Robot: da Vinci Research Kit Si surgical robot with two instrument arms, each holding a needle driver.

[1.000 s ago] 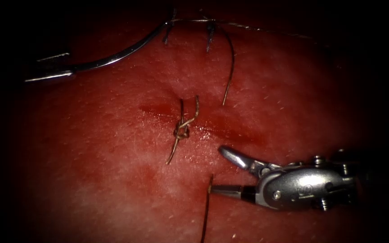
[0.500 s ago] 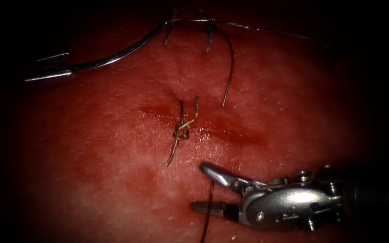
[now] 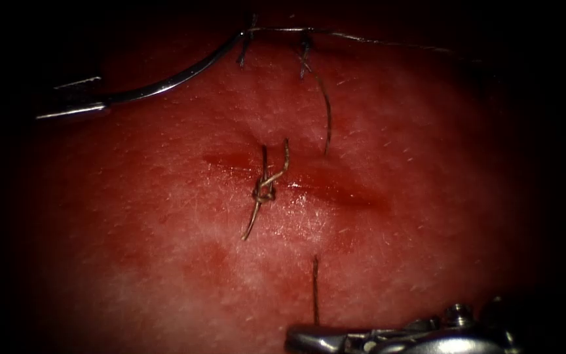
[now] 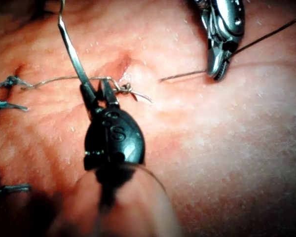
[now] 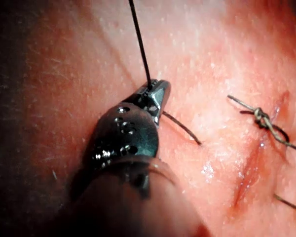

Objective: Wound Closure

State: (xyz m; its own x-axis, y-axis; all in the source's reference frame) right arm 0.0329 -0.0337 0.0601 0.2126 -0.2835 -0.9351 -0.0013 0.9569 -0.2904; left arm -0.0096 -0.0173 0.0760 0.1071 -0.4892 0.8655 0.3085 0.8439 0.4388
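Now the thin dark thread (image 5: pixel 139 44) is held tight in the closed jaws of the right arm's shiny metal tool (image 3: pixel 388 341), low below the cut (image 3: pixel 309 183), after being drawn down and away. The curved silver needle (image 3: pixel 171 80) is gripped near one end by the left arm's dark tool (image 4: pixel 99 94), out of the red, wet tissue (image 3: pixel 165 275). A steady pull seems needed next, near the small tied knot (image 3: pixel 264 190).

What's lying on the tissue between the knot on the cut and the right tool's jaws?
In the endoscope view, bare tissue below the knot, then a dark thread running down to the right tool, shut on it.
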